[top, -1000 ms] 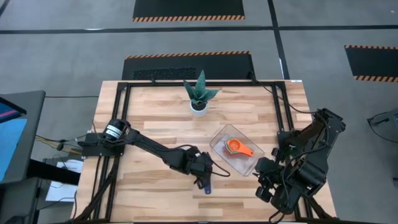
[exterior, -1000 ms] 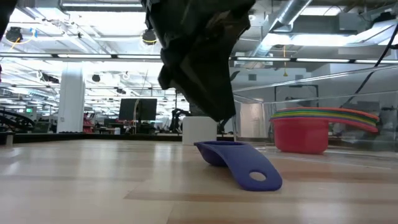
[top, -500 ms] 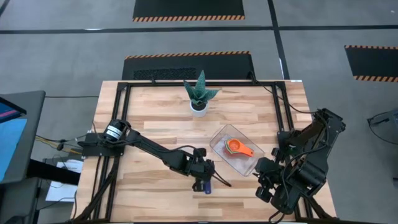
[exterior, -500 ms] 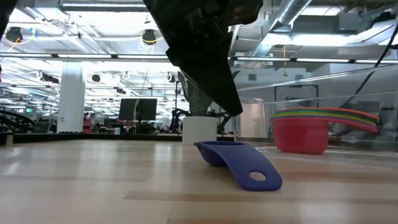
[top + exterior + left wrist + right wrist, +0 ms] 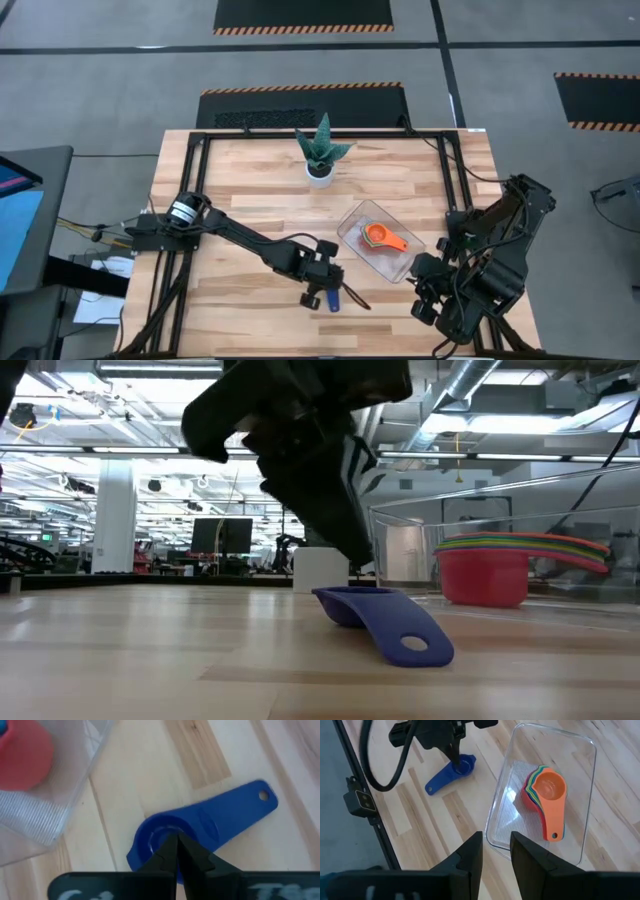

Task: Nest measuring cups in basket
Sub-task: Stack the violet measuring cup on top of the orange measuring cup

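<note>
Dark blue measuring cup (image 5: 200,830) lies alone on the bench (image 5: 240,180), just beside the basket (image 5: 585,780) but outside it, handle pointing away from the bowl. Other cups already nested in the basket, orange cup (image 5: 551,787) on top of the stack.

Left end effector (image 5: 177,851) sits right over the blue cup's bowl, fingers clenched together, tips just above the bowl, nothing grasped. Right end effector (image 5: 496,850) parked off near the bench's right edge, fingers slightly parted, empty.

Risk, my read: closed tips pressing on the bowl rim could tip or skid the light cup across the wood. Fingers must part before any grip; a pinch on the thin rim may slip. Cup also sits close to the basket wall, so a shove could knock it.
</note>
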